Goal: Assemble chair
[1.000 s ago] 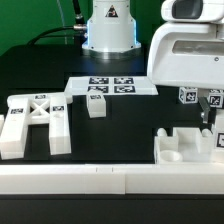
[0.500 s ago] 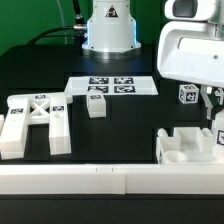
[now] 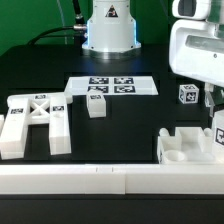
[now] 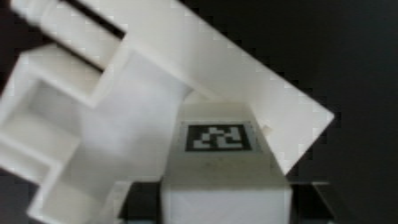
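Wrist view shows the gripper [image 4: 217,203] clamped on a tagged slab [image 4: 196,110], which could snag the notched block [image 3: 185,146] just beside it if tilted.

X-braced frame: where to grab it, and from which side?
Take the X-braced frame from straight above, jaws across one side leg. It lies flat, and that leg's free end is a straight, parallel-faced bar with bare table on both sides.

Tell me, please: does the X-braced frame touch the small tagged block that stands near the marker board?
Apart. The exterior view shows it: a strip of bare black table lies between the X-braced frame and the small block.
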